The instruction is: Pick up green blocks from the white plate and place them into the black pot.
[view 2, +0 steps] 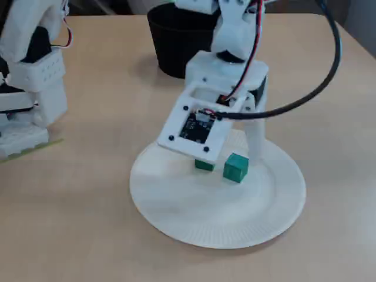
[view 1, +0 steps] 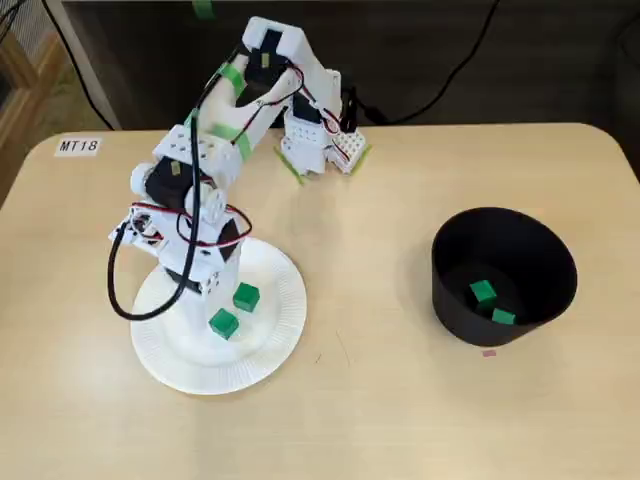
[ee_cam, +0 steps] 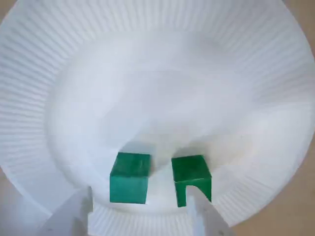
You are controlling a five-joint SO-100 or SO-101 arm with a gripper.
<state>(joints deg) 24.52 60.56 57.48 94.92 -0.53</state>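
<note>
Starting with the wrist view: looking straight down at the white plate (ee_cam: pixel 59 73) through a gripper (ee_cam: pixel 141 196) with jaws part open and nothing held. Got the left-hand block (ee_cam: pixel 130 177) sitting between the fingers (ee_cam: pixel 74 216), and the right-hand block (ee_cam: pixel 189 172) just beside it, partly tucked behind the right-side finger.

Over to the fixed view from above: same plate (view 1: pixel 270 350) on the left of the table (view 1: pixel 380 420) with the arm bent down over it, both green blocks (view 1: pixel 246 297) lying just beside the gripper. Can also spot two more green blocks (view 1: pixel 483 292) inside the black pot (view 1: pixel 450 300), well apart on the right.

Finishing with the low fixed view: can see one block (view 2: pixel 236 167) in the clear, the other half hidden under the wrist camera mount (view 2: pixel 197 126)
</note>
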